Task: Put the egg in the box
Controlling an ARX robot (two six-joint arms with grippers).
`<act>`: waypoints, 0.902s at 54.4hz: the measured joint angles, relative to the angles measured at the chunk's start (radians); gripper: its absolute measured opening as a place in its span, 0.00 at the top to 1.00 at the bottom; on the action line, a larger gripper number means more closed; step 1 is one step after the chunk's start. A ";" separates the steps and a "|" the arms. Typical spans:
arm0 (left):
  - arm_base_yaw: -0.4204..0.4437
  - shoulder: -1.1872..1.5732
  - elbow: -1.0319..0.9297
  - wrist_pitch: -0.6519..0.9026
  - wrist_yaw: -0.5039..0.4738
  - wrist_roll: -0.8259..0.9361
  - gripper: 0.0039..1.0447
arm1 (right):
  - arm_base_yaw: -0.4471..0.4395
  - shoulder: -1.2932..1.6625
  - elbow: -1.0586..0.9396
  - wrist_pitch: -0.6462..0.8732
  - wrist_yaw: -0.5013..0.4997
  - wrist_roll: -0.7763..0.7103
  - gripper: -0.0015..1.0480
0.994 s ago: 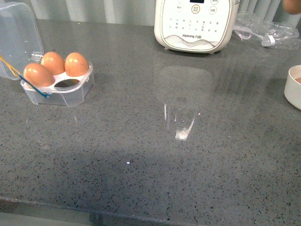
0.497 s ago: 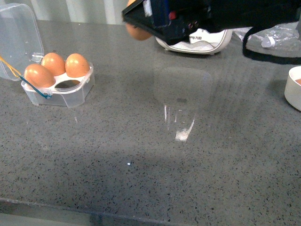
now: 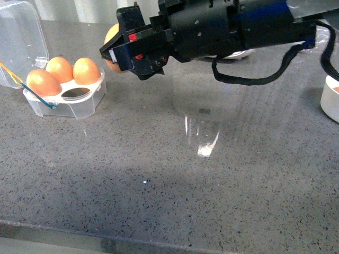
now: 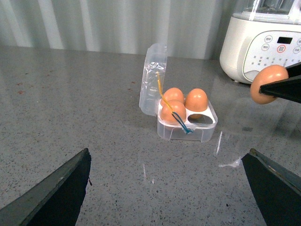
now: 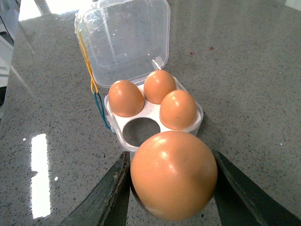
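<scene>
— Brown and shiny! Clamped on what, over in the right gripper (image 3: 114, 53)?
— On the egg (image 5: 173, 175). Squeezed from both sides, up off the grey counter (image 3: 212, 185).
— And where to look for the box (image 3: 63, 103)?
— Just past the fingertips and lower down. Open, with the lid (image 5: 127, 42) tipped up, three eggs (image 5: 178, 109) inside and one bare cup (image 5: 141, 132) nearest the gripper.
— And the left gripper (image 4: 167, 193)?
— Spread wide, gripping nothing, well back from the box.

Grey speckled counter (image 3: 159, 185): box (image 3: 79, 106) far L, white appliance (image 4: 263, 47) at back, bowl (image 3: 328, 103) R edge.
</scene>
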 joint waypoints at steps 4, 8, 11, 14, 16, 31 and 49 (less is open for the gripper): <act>0.000 0.000 0.000 0.000 0.000 0.000 0.06 | 0.013 0.032 0.041 -0.019 0.003 -0.002 0.59; 0.000 0.000 0.000 0.000 0.000 0.000 0.06 | 0.029 0.064 0.082 -0.034 0.003 -0.005 0.59; 0.000 0.000 0.000 0.000 0.000 0.000 0.06 | 0.042 0.088 0.113 -0.043 0.010 -0.009 0.59; 0.000 0.000 0.000 0.000 0.000 0.000 0.06 | 0.051 0.107 0.140 -0.056 0.018 -0.012 0.59; 0.000 0.000 0.000 0.000 0.000 0.000 0.06 | 0.055 0.116 0.153 -0.064 0.018 -0.014 0.59; 0.000 0.000 0.000 0.000 0.000 0.000 0.06 | 0.075 0.177 0.230 -0.098 0.046 -0.031 0.59; 0.000 0.000 0.000 0.000 0.000 0.000 0.06 | 0.090 0.207 0.280 -0.118 0.051 -0.039 0.59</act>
